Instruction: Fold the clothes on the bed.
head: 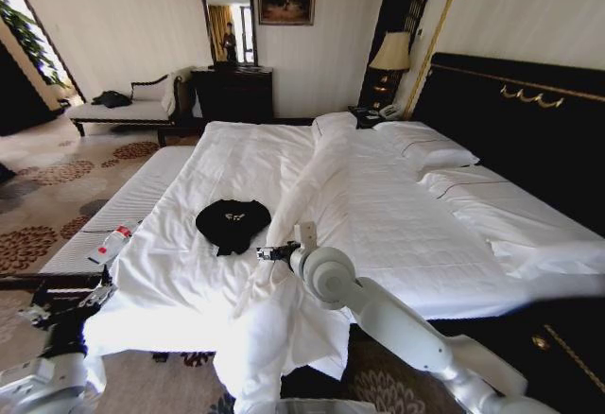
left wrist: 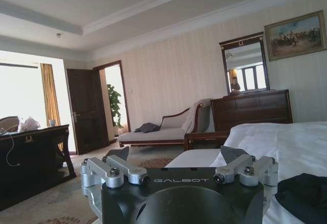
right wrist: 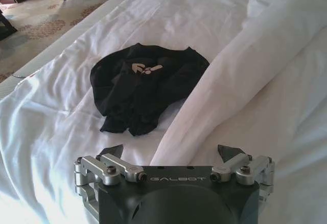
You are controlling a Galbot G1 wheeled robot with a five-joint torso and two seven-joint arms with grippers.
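Right gripper (right wrist: 172,155) is hovering, fingers spread, just short of the crumpled black T-shirt (right wrist: 145,83) lying near the bed's (head: 378,215) foot; it should spread the fabric flat first. Left gripper (left wrist: 179,157) is waiting spread, low beside the bench (head: 123,208).

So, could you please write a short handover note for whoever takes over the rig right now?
Right gripper: open, empty, held over the white bed beside the duvet ridge, aimed at the black T-shirt.
Left gripper: open, empty, low at the bed's foot corner on the robot's left, pointing across the room.
T-shirt lies in a crumpled heap on the sheet, lettering up, touched by neither gripper.
Done: nothing folded yet.
Left: grasp, spread flat and fold the shirt.
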